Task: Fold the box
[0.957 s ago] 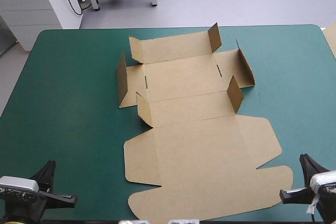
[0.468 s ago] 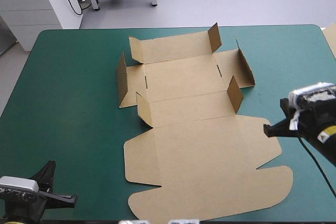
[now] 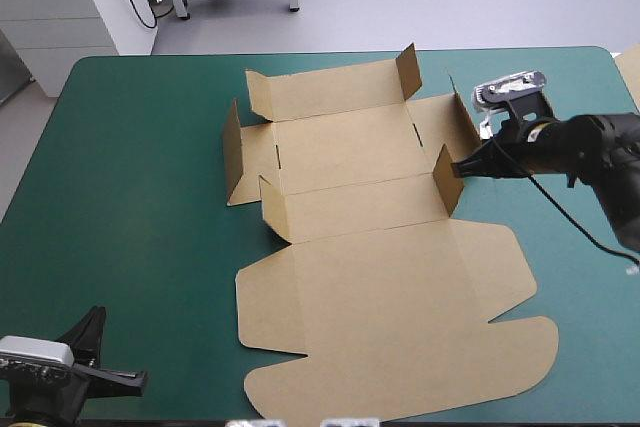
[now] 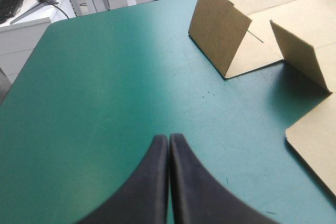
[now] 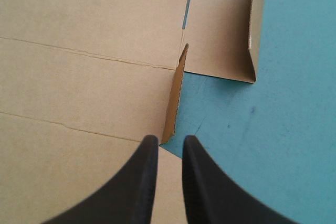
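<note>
Starting nearest me, my left tool (image 4: 168, 139) sits pinched shut and empty at the table's (image 3: 140, 197) near left corner, well apart from the box (image 3: 340, 147), which lies mid-table with its lid panel (image 3: 390, 297) flat toward me. Farther in, my right tool (image 5: 167, 142) hovers, fingers (image 5: 142, 182) parted only narrowly and holding nothing, just short of the upright tab (image 5: 176, 98) at the near wall's (image 3: 360, 209) right end. I judge I should centre that gap on the tab's edge and go in gently, sparing the side flap (image 5: 220, 24) beyond.
</note>
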Robot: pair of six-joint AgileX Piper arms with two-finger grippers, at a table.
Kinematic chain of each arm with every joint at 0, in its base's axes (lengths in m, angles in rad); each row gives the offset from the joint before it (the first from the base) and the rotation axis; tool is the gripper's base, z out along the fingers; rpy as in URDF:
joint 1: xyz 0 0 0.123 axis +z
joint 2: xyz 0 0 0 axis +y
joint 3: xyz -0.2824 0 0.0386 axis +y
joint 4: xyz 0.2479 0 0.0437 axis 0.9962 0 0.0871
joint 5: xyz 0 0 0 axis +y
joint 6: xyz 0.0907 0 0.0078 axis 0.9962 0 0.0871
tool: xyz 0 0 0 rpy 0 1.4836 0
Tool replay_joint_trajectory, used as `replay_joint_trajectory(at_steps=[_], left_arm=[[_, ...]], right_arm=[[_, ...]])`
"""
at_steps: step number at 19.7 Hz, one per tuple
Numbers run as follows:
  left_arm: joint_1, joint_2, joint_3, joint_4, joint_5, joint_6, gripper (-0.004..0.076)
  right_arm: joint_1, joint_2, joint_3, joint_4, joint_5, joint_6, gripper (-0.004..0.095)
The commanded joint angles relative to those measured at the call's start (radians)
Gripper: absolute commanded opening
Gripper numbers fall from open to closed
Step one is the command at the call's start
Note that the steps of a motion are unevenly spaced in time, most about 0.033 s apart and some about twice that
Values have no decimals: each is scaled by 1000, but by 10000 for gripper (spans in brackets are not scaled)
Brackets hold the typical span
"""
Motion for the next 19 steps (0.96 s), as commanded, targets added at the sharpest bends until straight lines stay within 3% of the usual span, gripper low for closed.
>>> replay_joint_trajectory(at_steps=[1, 4, 5, 10, 19], left_arm=[[-7, -6, -21, -9, -73, -8, -8], [-7, -6, -21, -9, -73, -8, -8], [-7, -6, -21, -9, -73, -8, -8], [-7, -6, -21, -9, -73, -8, -8], [-7, -6, -21, -9, -73, -8, -8]], right_arm=[[1, 89, -131, 14, 24, -16, 340], [1, 237, -274, 14, 135, -16, 501], [1, 265, -300, 14, 154, -16, 514], [1, 424, -358, 14, 232, -16, 521], [3, 568, -359, 14, 193, -8, 511]])
